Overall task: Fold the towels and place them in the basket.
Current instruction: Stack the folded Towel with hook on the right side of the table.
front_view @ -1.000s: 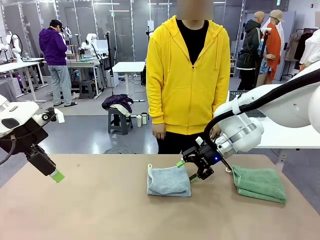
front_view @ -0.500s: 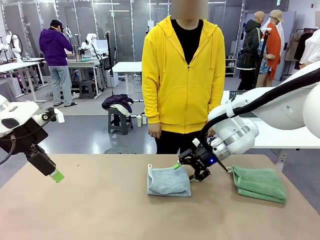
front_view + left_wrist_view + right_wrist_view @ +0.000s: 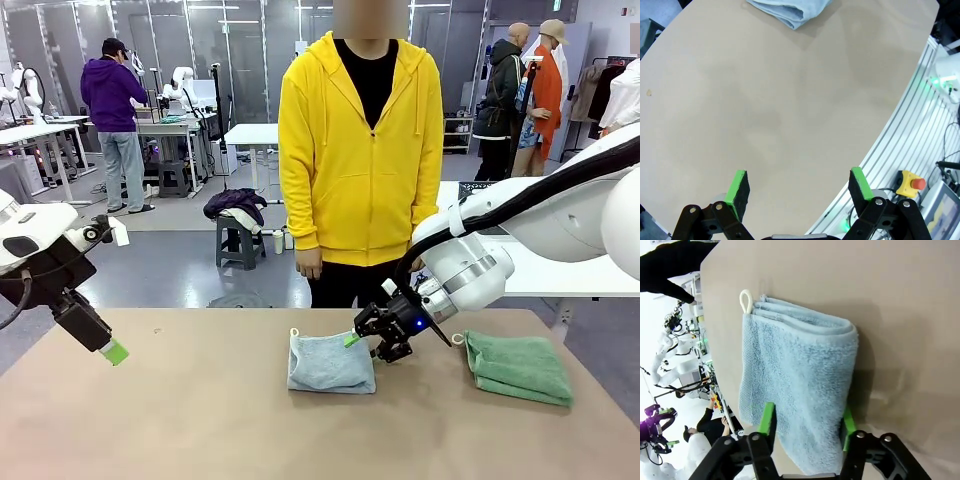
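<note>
A folded grey-blue towel [image 3: 330, 362] [image 3: 795, 370] with a small white loop lies at the table's middle, near the far edge. My right gripper [image 3: 365, 345] [image 3: 807, 422] has come in from its right, and the green pads press on the towel's near end from both sides. A folded mint green towel [image 3: 518, 367] lies flat at the far right, untouched. My left gripper [image 3: 115, 352] [image 3: 797, 182] hangs open above the table's left side with nothing between its fingers; a corner of the grey-blue towel [image 3: 787, 11] shows far ahead of it. The basket is out of view.
A person in a yellow hoodie [image 3: 360, 150] stands at the table's far edge, just behind the grey-blue towel, arms at the sides. The tan tabletop [image 3: 200, 420] is bare at the left and front. An aluminium frame with a red stop button [image 3: 912, 184] runs beside the table.
My right gripper has slid left onto the grey-blue towel and its jaws have narrowed around it. The towel has shifted slightly left. The left arm has not moved.
</note>
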`<state>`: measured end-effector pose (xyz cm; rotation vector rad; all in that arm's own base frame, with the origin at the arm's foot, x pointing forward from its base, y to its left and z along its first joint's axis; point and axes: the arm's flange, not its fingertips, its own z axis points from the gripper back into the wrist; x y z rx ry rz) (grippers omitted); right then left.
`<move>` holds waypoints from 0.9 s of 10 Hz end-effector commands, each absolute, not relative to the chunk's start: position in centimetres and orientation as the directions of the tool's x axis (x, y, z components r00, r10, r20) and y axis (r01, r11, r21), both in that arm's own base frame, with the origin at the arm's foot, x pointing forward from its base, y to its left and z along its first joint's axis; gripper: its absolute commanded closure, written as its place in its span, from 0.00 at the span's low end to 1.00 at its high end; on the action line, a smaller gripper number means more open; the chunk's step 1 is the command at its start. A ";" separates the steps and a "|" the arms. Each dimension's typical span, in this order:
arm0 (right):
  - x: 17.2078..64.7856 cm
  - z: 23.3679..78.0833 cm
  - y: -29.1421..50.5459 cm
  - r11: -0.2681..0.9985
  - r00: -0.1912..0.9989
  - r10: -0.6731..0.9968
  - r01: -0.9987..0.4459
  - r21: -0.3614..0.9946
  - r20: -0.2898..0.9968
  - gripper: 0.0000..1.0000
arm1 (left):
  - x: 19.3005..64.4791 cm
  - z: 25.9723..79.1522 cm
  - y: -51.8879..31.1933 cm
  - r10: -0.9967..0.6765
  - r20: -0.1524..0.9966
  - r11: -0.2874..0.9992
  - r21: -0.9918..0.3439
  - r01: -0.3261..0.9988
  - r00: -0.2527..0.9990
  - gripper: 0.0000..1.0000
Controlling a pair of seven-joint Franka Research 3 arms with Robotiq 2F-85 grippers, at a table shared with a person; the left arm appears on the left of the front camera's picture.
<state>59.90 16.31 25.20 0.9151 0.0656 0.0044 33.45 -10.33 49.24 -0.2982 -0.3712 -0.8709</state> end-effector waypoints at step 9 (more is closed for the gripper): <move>59.8 25.0 16.9 0.607 0.998 0.039 0.022 0.794 -0.057 1.00 | 33.5 49.1 -10.4 -0.680 0.425 0.621 -0.099 0.778 0.597 0.00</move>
